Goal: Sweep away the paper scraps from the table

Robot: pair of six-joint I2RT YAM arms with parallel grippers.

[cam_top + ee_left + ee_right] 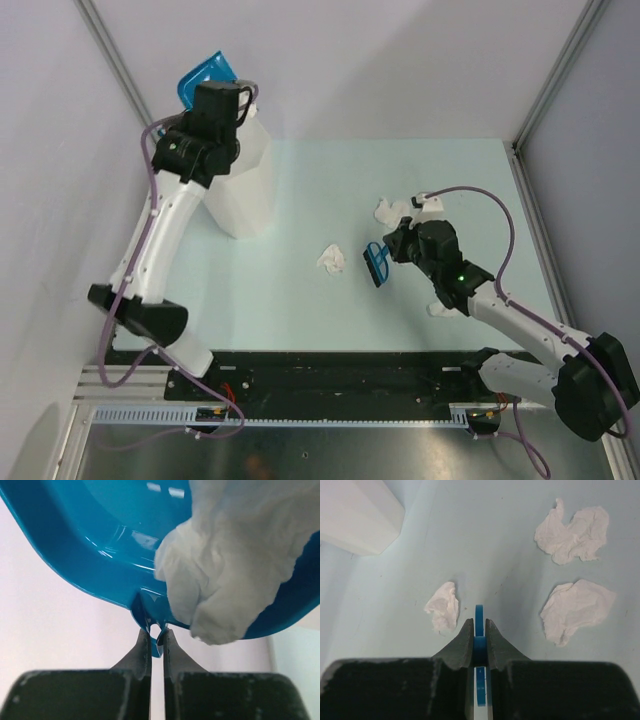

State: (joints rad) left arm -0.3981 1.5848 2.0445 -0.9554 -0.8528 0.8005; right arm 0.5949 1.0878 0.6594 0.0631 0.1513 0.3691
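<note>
Closest to us, at the left wrist camera, the left gripper has its dark fingers pinched almost together on the small tab at the edge of a blue dustpan. One crumpled white paper wad lies in that pan and bulges over its rim. From above we see the pan raised off the table and tilted. It is held at the top of a tall white bin, which stands on the table's far left part.

The right gripper is just as narrow, clamped on the thin handle of a small blue brush. In the overhead view the brush head sits low over the middle of the table. We cannot tell whether it touches the surface.

Loose paper scraps lie on the table ahead of this gripper. One is just left of the brush, a second is off to the right, and a third lies beyond the second. A corner of the bin shows at the upper left of the right wrist view, well apart from them.
</note>
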